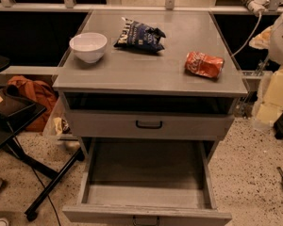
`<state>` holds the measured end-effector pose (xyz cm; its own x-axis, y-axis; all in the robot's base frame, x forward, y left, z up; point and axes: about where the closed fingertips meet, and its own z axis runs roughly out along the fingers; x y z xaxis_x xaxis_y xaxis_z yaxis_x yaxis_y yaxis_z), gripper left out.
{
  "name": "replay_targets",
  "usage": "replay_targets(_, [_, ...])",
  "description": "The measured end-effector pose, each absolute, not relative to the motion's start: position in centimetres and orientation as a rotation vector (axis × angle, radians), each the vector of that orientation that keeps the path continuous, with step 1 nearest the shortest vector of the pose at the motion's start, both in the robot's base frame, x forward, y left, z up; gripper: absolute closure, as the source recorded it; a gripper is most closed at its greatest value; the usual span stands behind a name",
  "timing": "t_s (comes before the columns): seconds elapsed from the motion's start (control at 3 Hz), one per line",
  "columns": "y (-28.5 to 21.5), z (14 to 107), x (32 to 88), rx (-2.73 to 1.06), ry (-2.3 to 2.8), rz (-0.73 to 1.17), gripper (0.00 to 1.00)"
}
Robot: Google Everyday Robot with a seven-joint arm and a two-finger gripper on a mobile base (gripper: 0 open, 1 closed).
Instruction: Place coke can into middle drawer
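Rolling is the risk: dented red-orange coke can lies sideways centre-right near the tabletop edge, above the open shallow grey middle drawer; gripper is partly in frame, its jaws open.

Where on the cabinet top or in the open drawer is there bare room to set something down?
Free: on the cabinet top, the front strip between the white bowl and coke can; also the whole middle drawer, which shows nothing inside. Crowded: the back row, where the white bowl and chip bag sit close. The gripper is partly in view.
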<state>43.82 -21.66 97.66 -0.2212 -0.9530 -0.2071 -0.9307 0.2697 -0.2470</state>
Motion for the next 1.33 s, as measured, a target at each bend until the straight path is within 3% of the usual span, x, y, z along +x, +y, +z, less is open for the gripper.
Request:
replay_targets(0.67, [-22.0, 96.5, 45.5, -1.6, 2.269, -0.077, 0.0])
replay_targets(1.33, [-22.4, 92.3, 54.6, -1.249, 2.287, -0.037, 0.0])
